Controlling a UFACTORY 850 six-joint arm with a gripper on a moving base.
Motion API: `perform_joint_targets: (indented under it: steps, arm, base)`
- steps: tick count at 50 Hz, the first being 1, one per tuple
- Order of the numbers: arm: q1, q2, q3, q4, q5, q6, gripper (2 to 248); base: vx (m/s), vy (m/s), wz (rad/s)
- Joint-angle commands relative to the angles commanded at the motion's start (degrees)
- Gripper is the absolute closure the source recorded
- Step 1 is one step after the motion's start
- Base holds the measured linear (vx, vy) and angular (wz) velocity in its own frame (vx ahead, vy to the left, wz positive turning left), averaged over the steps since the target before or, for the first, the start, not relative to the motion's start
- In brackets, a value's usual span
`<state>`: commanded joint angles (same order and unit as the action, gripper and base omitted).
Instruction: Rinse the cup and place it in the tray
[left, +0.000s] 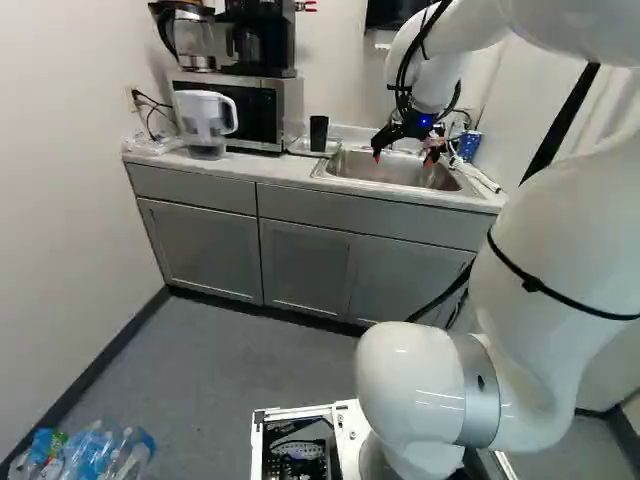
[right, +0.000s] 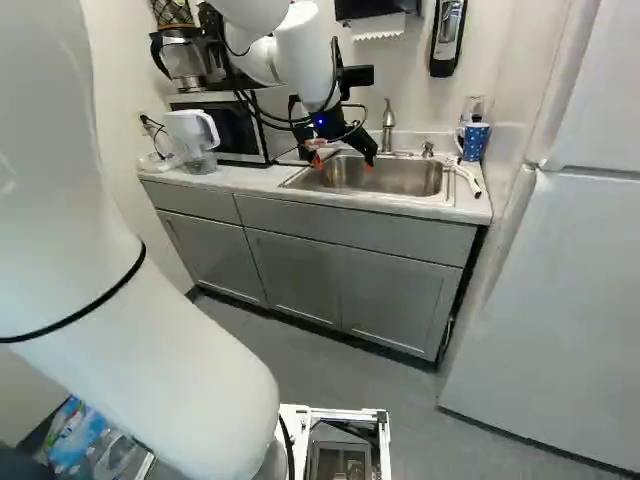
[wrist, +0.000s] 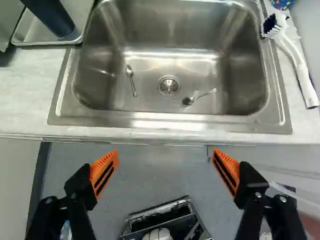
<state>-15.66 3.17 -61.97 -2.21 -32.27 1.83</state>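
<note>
If the black two-fingered gripper (wrist: 165, 151) swings in low, it may topple the tall dark cup (wrist: 50, 16) in the shallow metal tray (wrist: 31, 31); fingers empty, spread wide

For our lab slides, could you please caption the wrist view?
Open jaws facing a sink with two spoons, a dark cup in the tray beside it.

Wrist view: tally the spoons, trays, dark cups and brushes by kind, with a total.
Spoons: 2
Tray: 1
Dark cup: 1
Brush: 1
Total: 5
</note>
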Motion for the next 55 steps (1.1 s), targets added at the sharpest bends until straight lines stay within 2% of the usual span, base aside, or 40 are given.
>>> perform_joint_targets:
  steps: [29,55]
  arm:
    - [0.0,0.0,0.0,0.0,0.0,0.0,3]
    - [0.0,0.0,0.0,0.0,0.0,0.0,3]
  base:
    - [-0.092,0.067,-0.251]
    - [-0.126,-0.002,-0.222]
